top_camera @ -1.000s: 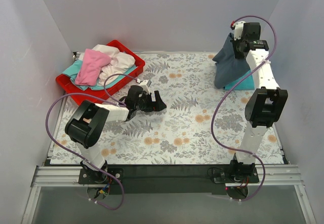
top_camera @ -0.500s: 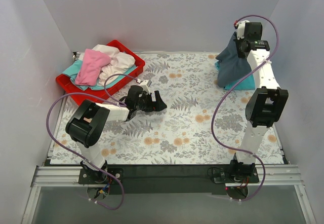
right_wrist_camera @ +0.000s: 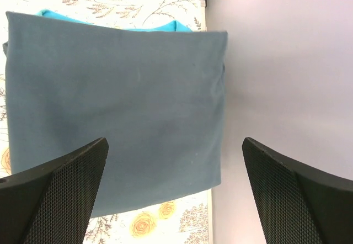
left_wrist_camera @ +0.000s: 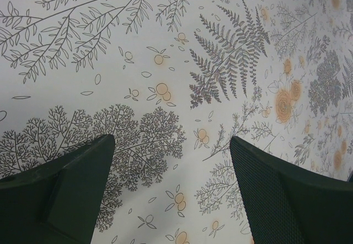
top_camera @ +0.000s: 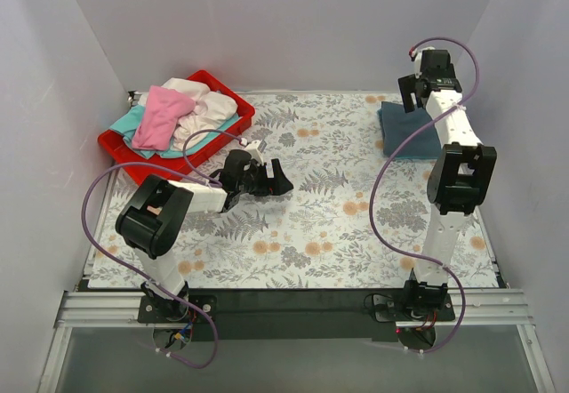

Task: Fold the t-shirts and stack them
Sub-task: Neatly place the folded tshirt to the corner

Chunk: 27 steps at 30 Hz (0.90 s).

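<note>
Bare floral table cover [top_camera: 356,224] spans the middle. The heaped red tray [top_camera: 242,108] blocks the far-left corner. The folded grey-blue t-shirt [top_camera: 400,128] lies far right, beside the wall [top_camera: 524,100].

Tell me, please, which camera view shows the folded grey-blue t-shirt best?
The right wrist view: the grey-blue t-shirt fills the left and middle of the frame, flat and squared, with the turquoise t-shirt peeking from beneath one edge. The top external view shows it small, partly behind the right arm. The left wrist view shows none of it.
</note>
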Available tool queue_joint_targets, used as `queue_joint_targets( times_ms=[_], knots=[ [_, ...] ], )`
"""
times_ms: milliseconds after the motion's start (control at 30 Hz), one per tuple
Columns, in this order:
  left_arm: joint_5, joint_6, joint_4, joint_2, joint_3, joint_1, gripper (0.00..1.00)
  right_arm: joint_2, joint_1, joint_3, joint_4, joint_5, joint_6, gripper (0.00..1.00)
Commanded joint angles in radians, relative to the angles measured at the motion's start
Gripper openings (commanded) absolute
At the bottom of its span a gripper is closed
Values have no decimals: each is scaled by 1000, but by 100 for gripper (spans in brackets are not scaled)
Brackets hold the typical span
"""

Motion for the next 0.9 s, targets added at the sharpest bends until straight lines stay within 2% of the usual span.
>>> queue_joint_targets(
  times_ms=[0, 333, 433, 567, 600, 800, 867],
  knots=[
    [0, 11, -26, 11, 12, 5, 79, -26, -1, 28, 62, 13, 14, 98],
    [-51, 16, -46, -21, 57, 7, 79, -153, 38, -87, 81, -117, 91, 98],
    [-115, 22, -77, -55, 91, 16, 79, -233, 77, -215, 105, -174, 157, 99],
    [-189, 20, -109, -109, 118, 33, 79, -409, 114, -454, 227, -298, 273, 98],
    [-207, 28, -130, -120, 129, 36, 79, -438, 120, -563, 254, -336, 287, 98],
    [-281, 39, -176, -199, 111, 37, 79, -618, 180, -846, 354, -382, 430, 98],
    [-289, 39, -183, -233, 97, 37, 79, -667, 237, -935, 364, -367, 467, 98]
  ],
)
